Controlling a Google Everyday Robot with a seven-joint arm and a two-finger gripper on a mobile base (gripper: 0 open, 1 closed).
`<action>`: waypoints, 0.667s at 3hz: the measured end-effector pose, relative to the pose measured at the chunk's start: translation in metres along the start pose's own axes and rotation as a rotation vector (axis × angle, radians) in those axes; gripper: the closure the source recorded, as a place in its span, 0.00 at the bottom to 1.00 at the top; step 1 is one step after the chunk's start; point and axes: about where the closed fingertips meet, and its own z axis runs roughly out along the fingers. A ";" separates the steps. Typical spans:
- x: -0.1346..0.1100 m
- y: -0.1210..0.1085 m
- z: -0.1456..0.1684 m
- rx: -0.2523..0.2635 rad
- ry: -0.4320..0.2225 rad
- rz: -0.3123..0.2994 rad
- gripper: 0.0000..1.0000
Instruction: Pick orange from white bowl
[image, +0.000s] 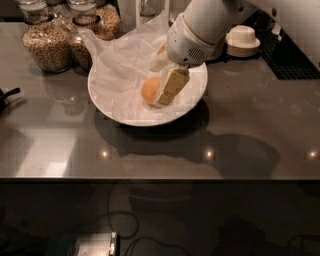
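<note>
The orange (149, 91) lies inside the white bowl (106, 111), right of its middle, on crinkled white paper (122, 65). My gripper (161, 84) reaches down over the bowl from the upper right and is still above the orange, covering part of it. The white arm (205, 25) hides the bowl's far right part.
Glass jars of grain (47, 42) stand at the back left, close to the bowl. A stack of small upturned white bowls (242, 40) is at the back right beside a dark grated mat (292, 55). A dark object (6, 97) pokes in at the left edge.
</note>
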 end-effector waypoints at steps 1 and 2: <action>0.002 -0.018 0.013 0.012 -0.020 0.013 0.31; 0.013 -0.037 0.021 0.034 -0.037 0.043 0.25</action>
